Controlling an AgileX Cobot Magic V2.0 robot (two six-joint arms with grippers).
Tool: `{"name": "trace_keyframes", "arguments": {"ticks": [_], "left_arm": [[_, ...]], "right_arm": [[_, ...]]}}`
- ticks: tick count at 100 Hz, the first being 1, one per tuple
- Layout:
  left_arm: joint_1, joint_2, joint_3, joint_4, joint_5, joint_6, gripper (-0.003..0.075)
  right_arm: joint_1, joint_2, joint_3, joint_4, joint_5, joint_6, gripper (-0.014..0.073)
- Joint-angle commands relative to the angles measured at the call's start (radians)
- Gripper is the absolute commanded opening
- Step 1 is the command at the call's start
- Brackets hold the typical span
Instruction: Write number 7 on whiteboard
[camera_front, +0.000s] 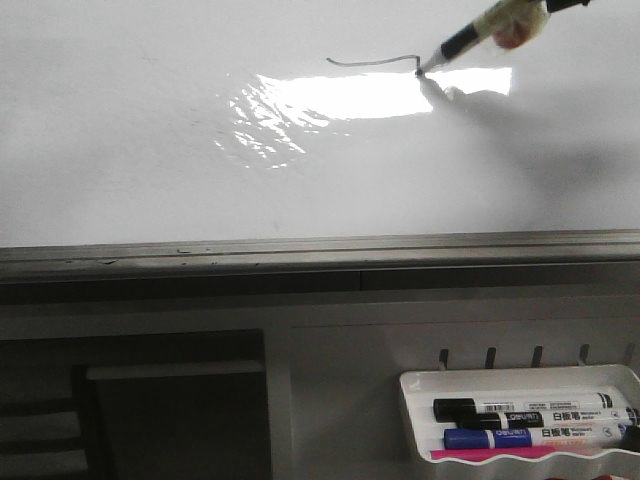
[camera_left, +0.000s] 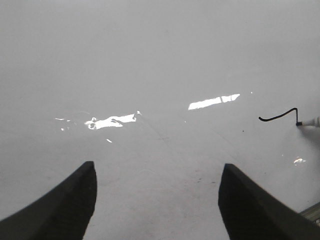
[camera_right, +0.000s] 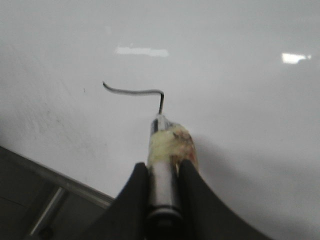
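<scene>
While the front view showed the glossy white whiteboard (camera_front: 150, 130) w/ grey bottom rail, a black-tipped marker (camera_front: 460, 42) touched the thin black number 7 (camera_front: 375, 62) at its top stroke's right end; left wrist: black left gripper (camera_left: 157, 200) jaws spread, holding nothing, stroke off to one side; right wrist: right gripper (camera_right: 163, 187) jaws pinched the marker barrel, downstroke just begun.

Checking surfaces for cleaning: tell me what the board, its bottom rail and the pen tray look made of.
Board: glossy white coated surface, mirroring a bright light patch. Bottom rail: dull grey, likely metal, with a brushed-looking sheen. Pen tray: smooth white, probably moulded plastic, judging by its rounded rim.
</scene>
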Motion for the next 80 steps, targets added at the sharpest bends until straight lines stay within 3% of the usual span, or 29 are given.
{"name": "trace_keyframes", "arguments": {"ticks": [1,15,39,56,80], "left_arm": [[0.004,-0.015,-0.026,-0.022,-0.048,-0.005,0.0473],[0.004,-0.015,-0.026,-0.022,-0.046,-0.005,0.0473],[-0.043,-0.013,-0.031,-0.028,-0.026,0.009,0.0473],[-0.209,-0.013,-0.031,-0.029,-0.043,0.086,0.0473],[-0.504,0.038,-0.032,-0.021,-0.154,0.22,0.0473]], "right_arm": [[-0.009,-0.019,0.03,-0.006,-0.009,-0.002,-0.0061],[-0.009,-0.062,0.105,0.008,0.006,0.0,-0.0062],[-0.009,-0.258,0.047,0.029,0.165,0.051,-0.0062],[-0.009,-0.239,-0.036,0.029,0.354,0.09,-0.0062],[-0.006,-0.167,-0.082,0.033,0.474,0.113,-0.0062]]}}
